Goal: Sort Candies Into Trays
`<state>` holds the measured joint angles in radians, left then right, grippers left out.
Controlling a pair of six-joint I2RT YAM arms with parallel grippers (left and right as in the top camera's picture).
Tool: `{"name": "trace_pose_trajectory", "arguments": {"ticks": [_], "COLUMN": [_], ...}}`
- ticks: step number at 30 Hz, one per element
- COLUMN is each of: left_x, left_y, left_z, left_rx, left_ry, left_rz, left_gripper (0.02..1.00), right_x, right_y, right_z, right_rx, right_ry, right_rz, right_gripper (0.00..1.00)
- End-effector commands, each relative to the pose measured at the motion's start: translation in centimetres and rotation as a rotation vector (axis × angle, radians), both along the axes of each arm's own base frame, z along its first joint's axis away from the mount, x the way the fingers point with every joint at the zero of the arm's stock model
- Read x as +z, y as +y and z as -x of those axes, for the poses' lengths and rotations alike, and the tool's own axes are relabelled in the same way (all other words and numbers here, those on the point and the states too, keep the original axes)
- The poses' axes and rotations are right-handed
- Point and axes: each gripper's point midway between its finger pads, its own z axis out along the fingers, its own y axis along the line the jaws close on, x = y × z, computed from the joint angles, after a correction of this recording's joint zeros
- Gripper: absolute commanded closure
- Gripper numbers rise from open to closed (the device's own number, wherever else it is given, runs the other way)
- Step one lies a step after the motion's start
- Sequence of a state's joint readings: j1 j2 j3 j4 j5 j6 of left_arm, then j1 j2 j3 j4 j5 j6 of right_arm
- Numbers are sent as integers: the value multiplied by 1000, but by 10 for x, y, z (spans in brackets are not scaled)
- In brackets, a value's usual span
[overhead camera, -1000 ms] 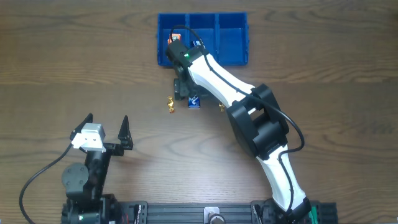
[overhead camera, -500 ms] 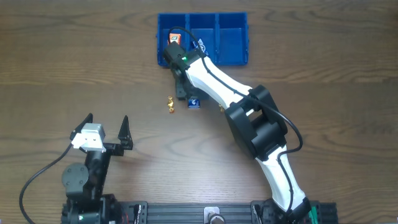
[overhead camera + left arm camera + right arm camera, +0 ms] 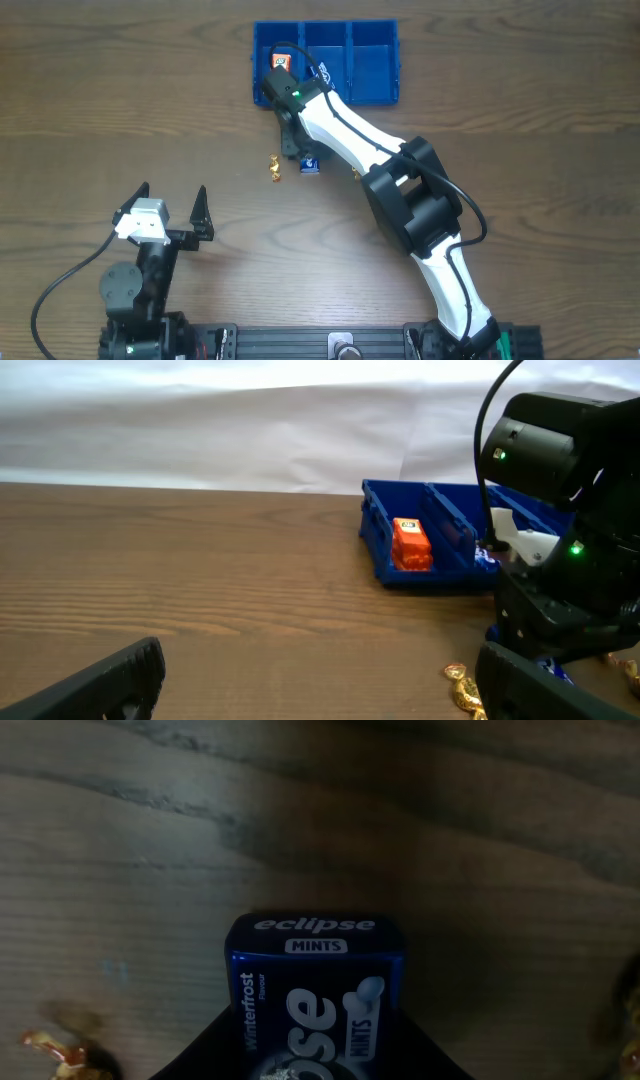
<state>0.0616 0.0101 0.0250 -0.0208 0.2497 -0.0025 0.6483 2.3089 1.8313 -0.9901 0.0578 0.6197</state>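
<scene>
Our right fingers (image 3: pixel 205 1055) grip the mints (image 3: pixel 318 980); left fingers (image 3: pixel 200 208) stand open. We should lift clear of the tray (image 3: pixel 375 62) wall before releasing.

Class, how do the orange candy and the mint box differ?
The orange candy is orange; the mint box is dark blue. The orange candy lies in the tray's end compartment; the mint box sits on the table outside it. Both are small boxy packs.
</scene>
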Motion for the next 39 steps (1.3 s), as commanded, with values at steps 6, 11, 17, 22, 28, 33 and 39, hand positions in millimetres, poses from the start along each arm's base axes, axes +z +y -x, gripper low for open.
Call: {"name": "trace_pose_trajectory", "arguments": {"ticks": [6,11,17,22,28,33,39], "left_x": [-16,-16,-16,-16,-16,-16,-16], "left_y": [-5,-5,-5,-5,-5,-5,-5], "left_z": [1,1,1,1,1,1,1], "left_rx": [-25,-25,-25,-25,-25,-25,-25], "left_ry": [46,46,46,46,46,46,46], "left_rz": [5,5,5,5,5,5,5], "left_gripper": [20,20,20,20,20,20,20], "right_x": [192,222,180,145,131,104,102], "right_y": [-12,-33,-53,-52,-50,-49,-44], "right_z": [-104,-153,-174,-178,-176,-175,-174], "right_rx": [14,-32,-68,-57,-47,-40,-31], "right_ry": [-566,-734,-683,-626,-595,-545,-538], "right_rz": [0,-31,7,19,17,35,15], "right_gripper": [963,965,965,965,965,965,965]}}
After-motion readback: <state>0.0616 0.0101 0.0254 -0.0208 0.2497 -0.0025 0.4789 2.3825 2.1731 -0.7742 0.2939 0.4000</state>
